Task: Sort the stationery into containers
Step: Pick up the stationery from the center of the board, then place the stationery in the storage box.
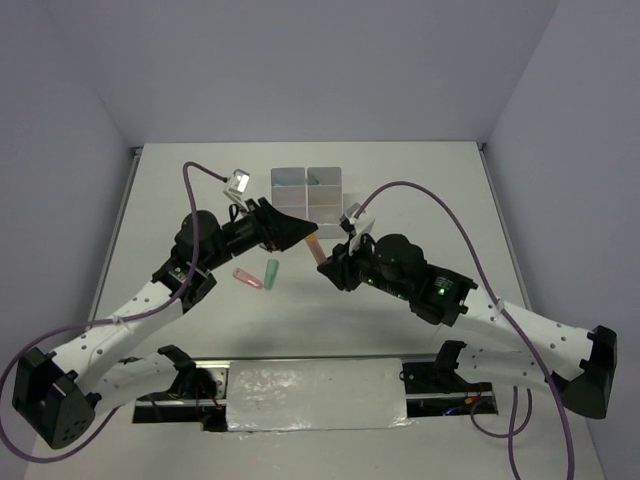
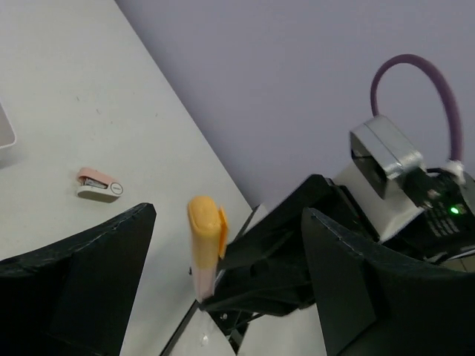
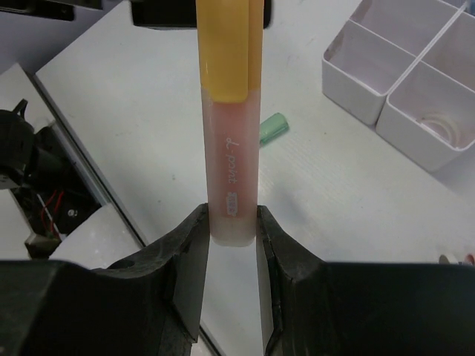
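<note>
My right gripper (image 3: pixel 232 222) is shut on the lower end of a marker (image 3: pixel 231 133) with an orange cap and a pale pink body, held above the table. In the top view that marker (image 1: pixel 315 246) sticks out of the right gripper (image 1: pixel 328 262) towards my left gripper (image 1: pixel 292 232). The left gripper (image 2: pixel 228 216) is open, with the marker's cap (image 2: pixel 205 236) between its spread fingers, not touching them. The white containers (image 1: pixel 309 190) stand behind; they also show in the right wrist view (image 3: pixel 386 104). A pink marker (image 1: pixel 247 278) and a green marker (image 1: pixel 272 270) lie on the table.
A clear tape ring (image 3: pixel 439 127) lies in one compartment. The green marker (image 3: pixel 272 127) lies in front of the containers. A small pink and white clip-like item (image 2: pixel 99 185) lies on the table. Purple cables arch over both arms.
</note>
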